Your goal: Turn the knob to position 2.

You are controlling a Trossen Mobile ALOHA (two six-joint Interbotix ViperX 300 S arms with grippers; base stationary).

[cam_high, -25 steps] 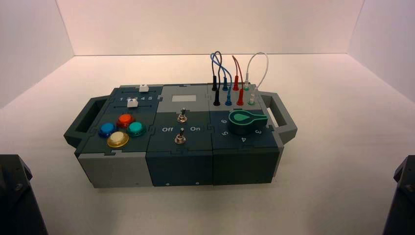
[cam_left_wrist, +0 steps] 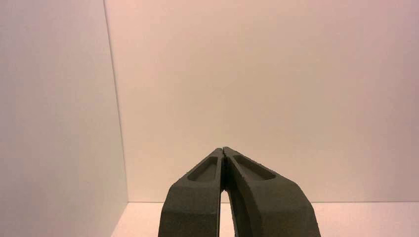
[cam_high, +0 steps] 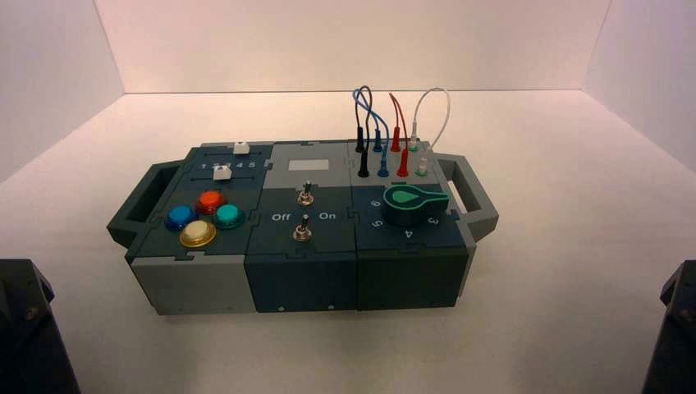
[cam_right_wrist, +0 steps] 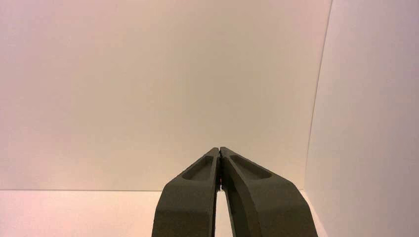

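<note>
The knob (cam_high: 408, 205), a dark-green dial with a lighter green teardrop top, sits on the right section of the box (cam_high: 304, 271); its pointer arm sticks out toward the box's right handle. Numbers ring it on the panel. My left gripper (cam_left_wrist: 223, 149) is shut and empty, facing the bare back wall. My right gripper (cam_right_wrist: 219, 148) is shut and empty too, facing the wall. Both arms are parked at the near corners in the high view, the left arm (cam_high: 29, 328) at the left and the right arm (cam_high: 675, 328) at the right, well away from the box.
The box also bears several coloured dome buttons (cam_high: 203, 217) at the left, two white sliders (cam_high: 222, 171) behind them, two metal toggle switches (cam_high: 303, 230) in the middle, and looping wires (cam_high: 386, 123) plugged in behind the knob. White walls enclose the table.
</note>
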